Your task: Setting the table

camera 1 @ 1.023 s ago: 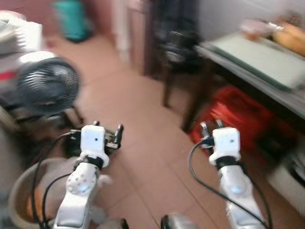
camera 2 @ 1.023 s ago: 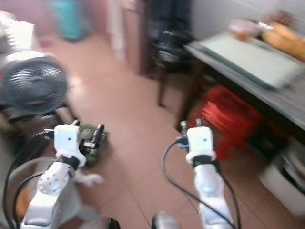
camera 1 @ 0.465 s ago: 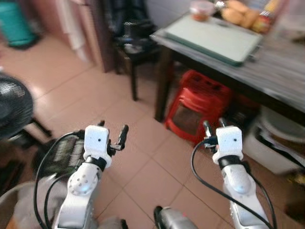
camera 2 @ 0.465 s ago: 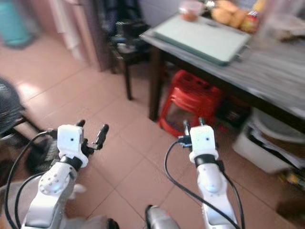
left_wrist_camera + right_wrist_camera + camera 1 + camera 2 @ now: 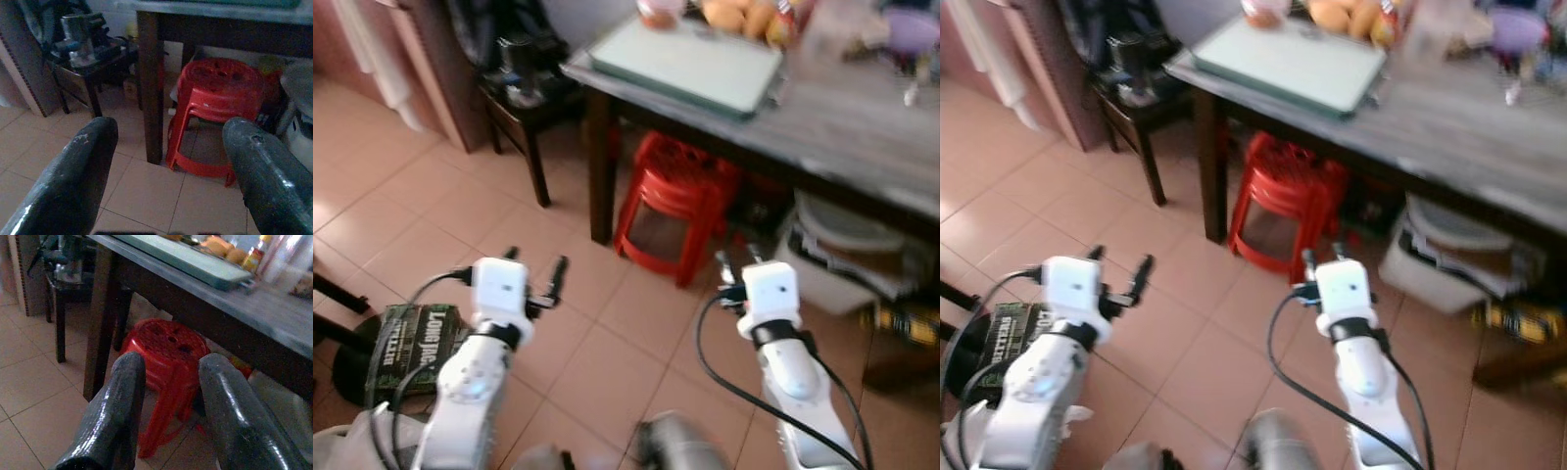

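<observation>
Both grippers ride out in front of the robot at about waist height, empty, which suits a walk-up rather than a grasp. On the left gripper the two black fingers stand wide apart — its wrist view looks between them at the floor and furniture ahead, with nothing between the pads. The right gripper has its fingers parted too, though by a narrower gap, and likewise holds nothing. Each arm is carried forward and level, probably so the hands are ready once the robot is close enough to reach.

Below and ahead of the grippers is bare tiled floor. Just beyond the right gripper a red plastic stool is tucked under the table's edge, beside a dark wooden leg, out of the way of anyone standing there. The table itself — the thing the task turns on — runs across the upper right, well apart from both grippers. On it lie a pale green tray near the corner, with orange fruit or bread behind it and some blurred items further along that I cannot identify.

Under the table sit a white tub and other stored clutter. To the robot's left a small dark side table carries dim objects, and a green printed box lies on the floor by the left arm.

Judging by this, the task is at its approach stage, with nothing picked up.
</observation>
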`<state>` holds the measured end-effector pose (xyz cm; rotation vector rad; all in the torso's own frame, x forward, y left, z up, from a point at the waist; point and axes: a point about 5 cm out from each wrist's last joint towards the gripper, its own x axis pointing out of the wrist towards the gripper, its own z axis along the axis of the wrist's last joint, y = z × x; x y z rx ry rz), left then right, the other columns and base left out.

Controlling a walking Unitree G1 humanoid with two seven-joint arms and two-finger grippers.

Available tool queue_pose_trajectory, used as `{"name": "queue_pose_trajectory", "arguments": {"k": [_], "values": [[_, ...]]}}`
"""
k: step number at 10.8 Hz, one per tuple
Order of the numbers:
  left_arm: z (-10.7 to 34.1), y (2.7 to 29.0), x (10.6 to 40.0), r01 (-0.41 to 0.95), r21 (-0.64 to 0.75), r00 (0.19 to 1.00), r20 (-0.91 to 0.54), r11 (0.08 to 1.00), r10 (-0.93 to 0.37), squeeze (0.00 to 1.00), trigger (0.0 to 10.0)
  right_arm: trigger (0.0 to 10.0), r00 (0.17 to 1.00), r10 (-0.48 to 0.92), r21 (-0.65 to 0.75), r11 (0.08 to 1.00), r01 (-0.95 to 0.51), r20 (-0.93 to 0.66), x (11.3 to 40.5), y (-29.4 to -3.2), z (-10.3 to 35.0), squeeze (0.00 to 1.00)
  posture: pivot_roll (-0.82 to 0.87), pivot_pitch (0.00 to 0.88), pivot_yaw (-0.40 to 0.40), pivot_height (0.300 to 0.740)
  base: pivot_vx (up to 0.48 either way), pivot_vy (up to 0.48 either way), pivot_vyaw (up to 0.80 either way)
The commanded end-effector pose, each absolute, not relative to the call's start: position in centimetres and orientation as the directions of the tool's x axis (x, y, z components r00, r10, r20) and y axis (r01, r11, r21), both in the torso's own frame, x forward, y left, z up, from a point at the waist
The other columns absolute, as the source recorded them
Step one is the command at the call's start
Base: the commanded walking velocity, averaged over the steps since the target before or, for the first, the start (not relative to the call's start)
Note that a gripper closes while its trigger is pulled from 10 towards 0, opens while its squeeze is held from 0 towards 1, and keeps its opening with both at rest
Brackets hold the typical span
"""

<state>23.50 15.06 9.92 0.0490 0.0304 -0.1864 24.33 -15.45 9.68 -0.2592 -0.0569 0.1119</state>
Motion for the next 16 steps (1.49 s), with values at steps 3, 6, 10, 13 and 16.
{"name": "queue_pose_trajectory", "arguments": {"k": [3, 6, 10, 13, 16], "values": [[10.0, 14.4, 23.4, 0.195, 0.039, 0.98, -0.031, 0.98, -0.194, 0.0, 10.0, 10.0, 0.997, 0.073, -0.259, 0.964, -0.064, 0.026, 23.9, -16.4, 9.5, 0.0, -0.03, 0.155, 0.016, 0.74, 0.0, 0.0, -0.8], [9.9, 14.8, 23.7, 0.13, 0.006, 0.99, -0.053, 0.991, -0.13, 0.0, 10.0, 10.0, 0.998, 0.064, -0.269, 0.962, -0.056, 0.02, 23.7, -16.8, 9.5, 0.0, -0.03, 0.158, 0.012, 0.74, 0.0, 0.0, -0.66], [10.0, 14.6, 23.2, 0.179, -0.008, 0.983, -0.046, 0.984, -0.179, 0.0, 10.0, 10.0, 0.998, 0.066, -0.272, 0.96, -0.066, -0.008, 23.2, -16.5, 9.0, 0.0, -0.03, 0.159, 0.013, 0.74, 0.0, -0.175, -0.23], [10.2, 14.6, 23.3, 0.16, -0.015, 0.986, -0.044, 0.987, -0.161, 0.0, 10.0, 10.0, 0.999, 0.051, -0.288, 0.957, -0.043, 0.02, 23.6, -16.6, 9.6, 0.0, -0.03, 0.157, 0.018, 0.74, 0.0, -0.385, 0.0], [10.2, 14.4, 23.0, 0.141, -0.07, 0.988, -0.05, 0.988, -0.145, 0.0, 10.0, 10.0, 0.999, 0.002, -0.252, 0.968, 0.012, 0.052, 23.0, -17.2, 10.7, 0.0, -0.03, 0.156, 0.015, 0.74, 0.0, -0.34, 0.0]]}}
